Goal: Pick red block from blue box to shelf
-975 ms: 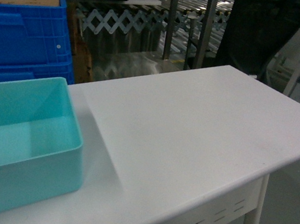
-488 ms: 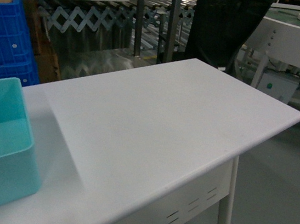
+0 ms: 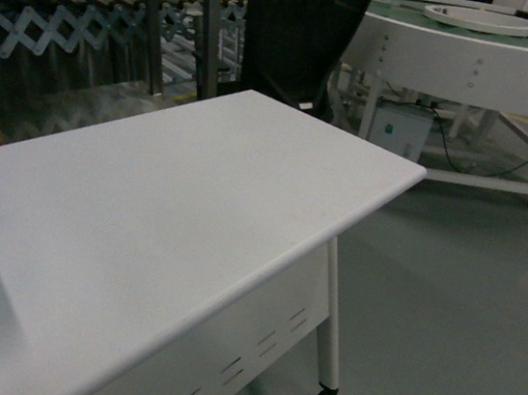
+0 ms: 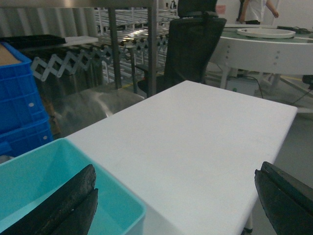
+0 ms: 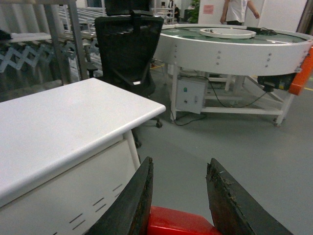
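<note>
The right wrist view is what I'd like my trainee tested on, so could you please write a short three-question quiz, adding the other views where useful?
1. True or false: the right hand is empty.
2. Which container appears by the left hand? A) turquoise tub B) cardboard carton
3. What furniture stands behind the white table?

Key: 1. False, it grips the red block. 2. A, the blue box. 3. A black office chair.

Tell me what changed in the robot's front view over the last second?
The view swung right. The turquoise tub and blue crates slid off the left edge of the front view, and the round white conveyor and more grey floor came in. The white table itself looks unmoved. The right hand holds the red block.
</note>
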### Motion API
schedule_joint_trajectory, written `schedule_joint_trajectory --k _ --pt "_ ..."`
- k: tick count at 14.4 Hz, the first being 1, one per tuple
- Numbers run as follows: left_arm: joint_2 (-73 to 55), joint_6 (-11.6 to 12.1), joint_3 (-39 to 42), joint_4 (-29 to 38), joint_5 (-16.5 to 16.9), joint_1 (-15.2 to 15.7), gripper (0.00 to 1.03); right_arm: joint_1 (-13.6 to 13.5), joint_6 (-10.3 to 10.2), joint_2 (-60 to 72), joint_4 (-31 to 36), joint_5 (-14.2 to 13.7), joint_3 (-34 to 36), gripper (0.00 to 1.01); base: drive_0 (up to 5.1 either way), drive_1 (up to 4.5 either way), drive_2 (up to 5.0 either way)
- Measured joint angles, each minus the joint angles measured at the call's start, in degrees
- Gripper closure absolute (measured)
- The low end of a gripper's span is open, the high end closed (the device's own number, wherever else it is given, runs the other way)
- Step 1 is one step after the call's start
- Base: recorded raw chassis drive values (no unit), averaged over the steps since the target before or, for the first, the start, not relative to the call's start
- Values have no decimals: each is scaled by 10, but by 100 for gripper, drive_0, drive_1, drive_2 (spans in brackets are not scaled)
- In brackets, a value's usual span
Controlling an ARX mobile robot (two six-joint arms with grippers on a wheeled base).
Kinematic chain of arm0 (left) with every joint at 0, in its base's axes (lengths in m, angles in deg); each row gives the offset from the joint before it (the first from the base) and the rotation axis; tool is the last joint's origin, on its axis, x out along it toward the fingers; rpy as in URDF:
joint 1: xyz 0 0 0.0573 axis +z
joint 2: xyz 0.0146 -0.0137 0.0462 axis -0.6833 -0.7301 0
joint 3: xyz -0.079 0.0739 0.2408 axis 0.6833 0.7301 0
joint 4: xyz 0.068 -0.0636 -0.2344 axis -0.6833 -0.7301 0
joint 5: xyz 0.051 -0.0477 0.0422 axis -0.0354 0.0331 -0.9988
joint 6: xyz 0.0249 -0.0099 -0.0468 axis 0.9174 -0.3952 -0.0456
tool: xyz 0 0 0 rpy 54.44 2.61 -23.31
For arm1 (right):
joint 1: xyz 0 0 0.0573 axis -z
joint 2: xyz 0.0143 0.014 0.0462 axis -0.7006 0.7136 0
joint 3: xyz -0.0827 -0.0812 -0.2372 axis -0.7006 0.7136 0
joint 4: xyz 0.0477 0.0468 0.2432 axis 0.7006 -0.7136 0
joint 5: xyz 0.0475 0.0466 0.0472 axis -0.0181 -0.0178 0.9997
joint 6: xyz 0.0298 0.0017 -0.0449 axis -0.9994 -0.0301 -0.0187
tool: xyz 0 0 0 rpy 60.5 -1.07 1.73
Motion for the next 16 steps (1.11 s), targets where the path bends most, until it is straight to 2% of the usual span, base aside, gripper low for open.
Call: schedule_joint_trajectory --k 16 --pt "0 0 0 0 0 0 5 0 0 0 0 0 0 73 -182 -182 -182"
